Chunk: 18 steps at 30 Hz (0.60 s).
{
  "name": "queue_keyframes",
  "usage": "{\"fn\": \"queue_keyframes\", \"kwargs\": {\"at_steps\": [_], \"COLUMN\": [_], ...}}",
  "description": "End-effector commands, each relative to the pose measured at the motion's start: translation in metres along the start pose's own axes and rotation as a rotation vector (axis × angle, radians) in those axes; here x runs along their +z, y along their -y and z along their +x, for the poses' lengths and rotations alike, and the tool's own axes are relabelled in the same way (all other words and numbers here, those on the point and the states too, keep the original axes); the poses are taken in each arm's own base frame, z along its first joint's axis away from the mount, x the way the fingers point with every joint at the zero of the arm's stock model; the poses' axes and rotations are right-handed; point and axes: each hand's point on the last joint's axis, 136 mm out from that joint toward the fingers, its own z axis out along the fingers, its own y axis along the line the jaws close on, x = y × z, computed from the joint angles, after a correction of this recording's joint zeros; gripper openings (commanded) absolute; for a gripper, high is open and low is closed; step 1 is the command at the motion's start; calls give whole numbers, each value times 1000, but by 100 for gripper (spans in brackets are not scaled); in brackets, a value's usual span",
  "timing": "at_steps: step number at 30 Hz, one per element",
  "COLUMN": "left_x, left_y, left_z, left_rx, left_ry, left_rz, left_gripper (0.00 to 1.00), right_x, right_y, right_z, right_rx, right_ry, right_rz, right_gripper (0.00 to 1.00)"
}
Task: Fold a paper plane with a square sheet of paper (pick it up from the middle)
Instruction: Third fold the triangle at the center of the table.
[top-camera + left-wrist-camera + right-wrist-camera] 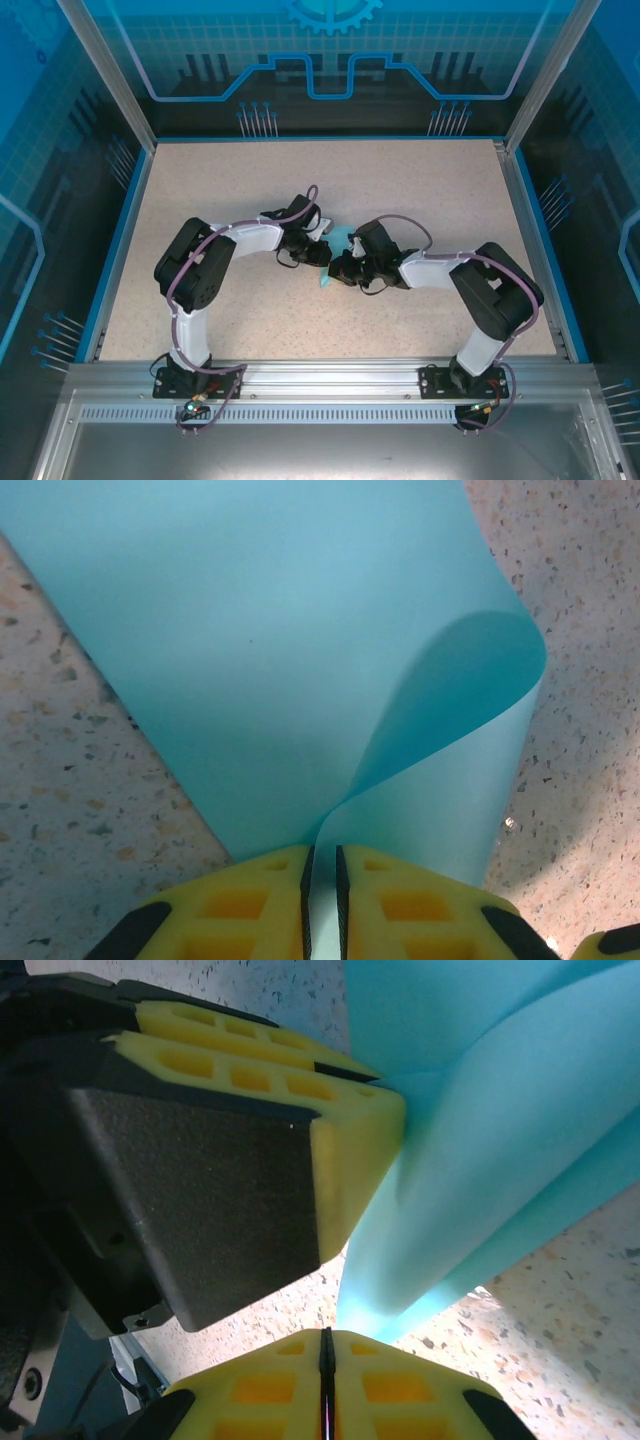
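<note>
Yellow pads on my left gripper sit closest to the left wrist camera. They are soft-looking blocks moulded with rectangular recesses and edged in black, and they are clamped on the sheet of paper, whose thin cyan edge runs up the narrow slot between them. That sheet is plain, smooth, matte light-cyan paper. From my pinch it fans out wide and flat over the table, while its right side curls over in a rounded, uncreased loop. The tabletop is a beige stone-look surface speckled with dark and rusty flecks. From the right wrist, my right gripper has the same yellow recessed pads pressed together, leaving only a dark hairline seam. The paper's lower edge hangs just above their tips, and I cannot tell whether they touch it. Up and to the left in that view, my left gripper's finger shows as a grainy matte-black housing backing its yellow pad, with the paper bulging out beside it. From above, both grippers meet at mid-table with the cyan paper between them, under blue panels printed with a gear emblem and circuit-like lines.
</note>
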Motion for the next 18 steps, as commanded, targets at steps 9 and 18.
{"fn": "queue_keyframes", "kwargs": {"at_steps": [9,18], "left_x": [13,15], "left_y": [-14,-14], "left_z": [17,17], "left_rx": [3,6], "left_ry": [-59,-64], "left_rz": [-22,-22], "left_gripper": [17,17], "right_x": [15,21], "right_y": [-3,6], "right_z": [4,7], "right_rx": [10,22], "right_ry": [-22,-30], "right_rz": [-16,7], "right_gripper": [10,11]}}
